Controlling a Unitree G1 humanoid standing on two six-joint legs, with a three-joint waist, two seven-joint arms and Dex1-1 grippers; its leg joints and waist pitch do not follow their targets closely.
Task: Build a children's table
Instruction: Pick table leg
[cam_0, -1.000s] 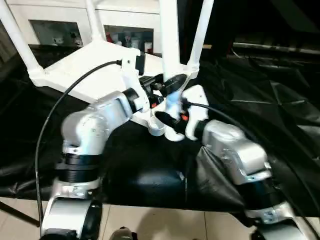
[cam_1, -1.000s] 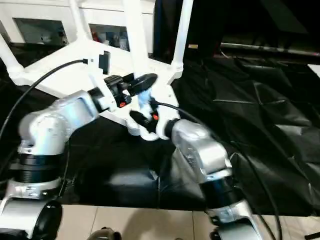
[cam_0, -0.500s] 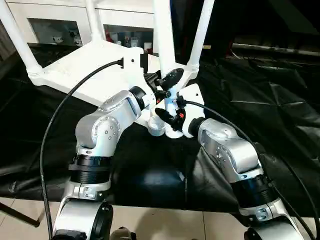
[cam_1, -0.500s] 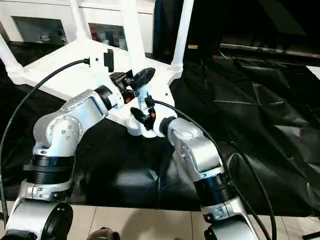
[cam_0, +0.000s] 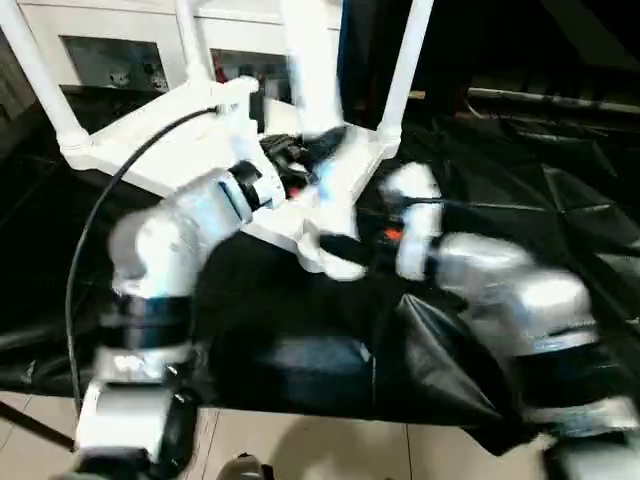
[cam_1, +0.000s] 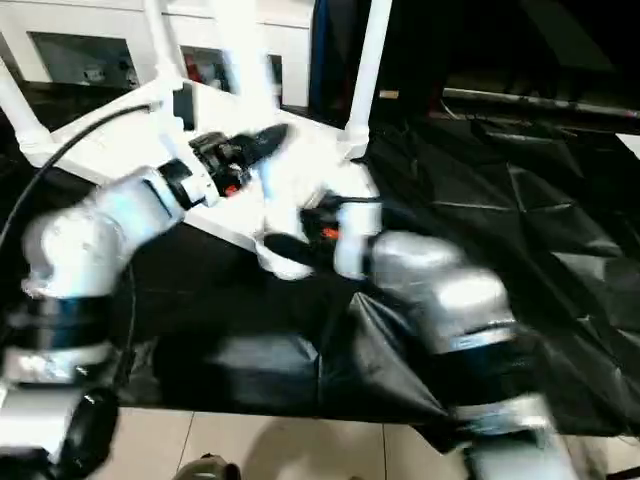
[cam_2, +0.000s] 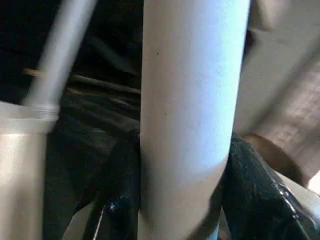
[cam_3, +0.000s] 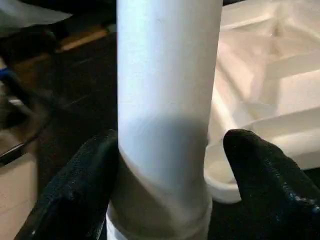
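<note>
The table leg (cam_2: 192, 100) is beside its corner socket, held by the left claw (cam_2: 175, 195), while the right claw (cam_3: 165, 185) sits loose around it, so it could tip over.

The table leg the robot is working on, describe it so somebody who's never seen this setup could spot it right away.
On the black sheet lies the upside-down white tabletop, legs pointing up from its corners. The table leg rises at the corner nearest the robot. Unlike the other legs, it stands between both the left gripper and right gripper.
</note>
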